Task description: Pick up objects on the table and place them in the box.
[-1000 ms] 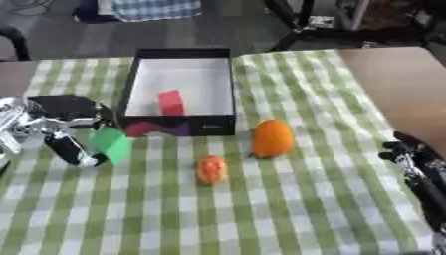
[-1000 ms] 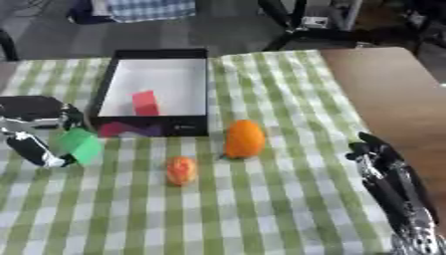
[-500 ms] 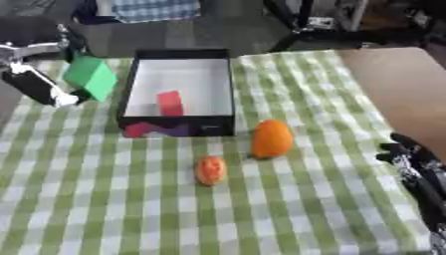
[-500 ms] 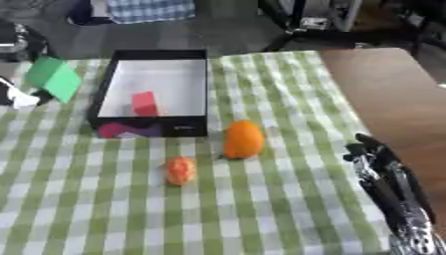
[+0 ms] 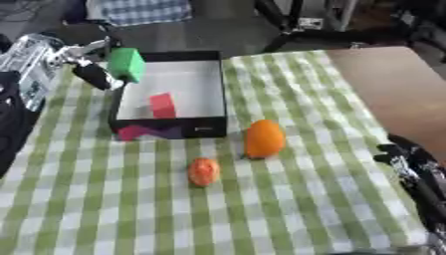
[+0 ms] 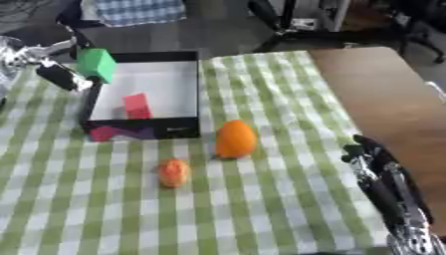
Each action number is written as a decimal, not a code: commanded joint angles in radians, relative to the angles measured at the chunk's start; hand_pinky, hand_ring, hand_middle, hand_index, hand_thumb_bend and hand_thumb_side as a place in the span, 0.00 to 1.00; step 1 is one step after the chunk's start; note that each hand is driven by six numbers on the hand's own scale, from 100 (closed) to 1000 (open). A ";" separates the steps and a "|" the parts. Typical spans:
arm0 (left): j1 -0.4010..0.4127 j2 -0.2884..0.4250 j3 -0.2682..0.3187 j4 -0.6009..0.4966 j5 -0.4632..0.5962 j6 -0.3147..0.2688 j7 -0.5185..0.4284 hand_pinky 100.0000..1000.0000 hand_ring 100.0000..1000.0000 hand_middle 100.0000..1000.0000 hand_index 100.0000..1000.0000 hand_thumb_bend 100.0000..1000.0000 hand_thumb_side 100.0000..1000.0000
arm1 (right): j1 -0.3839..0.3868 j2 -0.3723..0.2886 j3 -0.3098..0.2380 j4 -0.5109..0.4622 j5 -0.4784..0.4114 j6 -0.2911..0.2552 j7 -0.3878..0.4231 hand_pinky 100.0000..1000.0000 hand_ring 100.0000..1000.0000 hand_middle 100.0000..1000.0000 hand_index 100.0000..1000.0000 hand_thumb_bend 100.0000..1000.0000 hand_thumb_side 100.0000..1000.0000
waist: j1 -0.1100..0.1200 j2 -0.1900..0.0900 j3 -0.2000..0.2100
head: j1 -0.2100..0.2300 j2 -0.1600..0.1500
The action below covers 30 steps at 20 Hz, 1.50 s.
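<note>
My left hand point(image 5: 83, 64) is raised at the left edge of the black box point(image 5: 218, 94), pinching a green block point(image 5: 127, 63) that hangs over the box's left wall. A red block point(image 5: 162, 105) lies inside the box on its white floor. On the checked cloth in front of the box stand a large orange fruit point(image 5: 264, 139) and a smaller orange-red fruit point(image 5: 204, 171). My right hand point(image 6: 383, 184) hovers at the lower right edge with its fingers straight, holding nothing.
The green-and-white checked cloth point(image 5: 113, 209) covers most of the table; bare brown tabletop point(image 5: 392, 84) shows at the right. A chair base and a checked cloth bundle stand beyond the far edge.
My left hand has lifted the green block off the cloth and carried it up and right to the box's left wall. The right hand has stayed put.
</note>
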 commanded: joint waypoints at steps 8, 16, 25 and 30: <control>-0.009 -0.041 0.009 0.074 -0.067 0.016 0.160 0.72 0.58 0.64 0.90 0.56 0.63 | -0.013 -0.013 0.003 -0.010 -0.010 -0.003 0.009 0.88 0.68 0.67 0.85 0.00 0.59 | -0.013 -0.009 -0.002 | 0.005 -0.002; 0.024 0.017 0.008 -0.050 0.066 0.013 0.182 0.72 0.54 0.60 0.90 0.46 0.66 | -0.021 -0.019 -0.002 -0.009 -0.002 -0.004 0.007 0.88 0.68 0.67 0.85 0.00 0.58 | -0.011 -0.012 0.008 | 0.005 -0.002; 0.292 0.304 0.093 -0.656 0.695 0.144 0.292 0.71 0.49 0.56 0.89 0.36 0.64 | -0.189 -0.172 -0.001 0.008 0.095 -0.010 0.016 0.88 0.69 0.68 0.86 0.00 0.49 | -0.003 -0.018 0.045 | -0.004 -0.002; 0.517 0.313 0.184 -0.880 0.903 0.217 0.430 0.72 0.48 0.55 0.90 0.33 0.65 | -0.320 -0.302 0.059 0.050 0.155 -0.034 0.085 0.87 0.70 0.69 0.86 0.00 0.44 | -0.004 -0.019 0.071 | -0.009 -0.002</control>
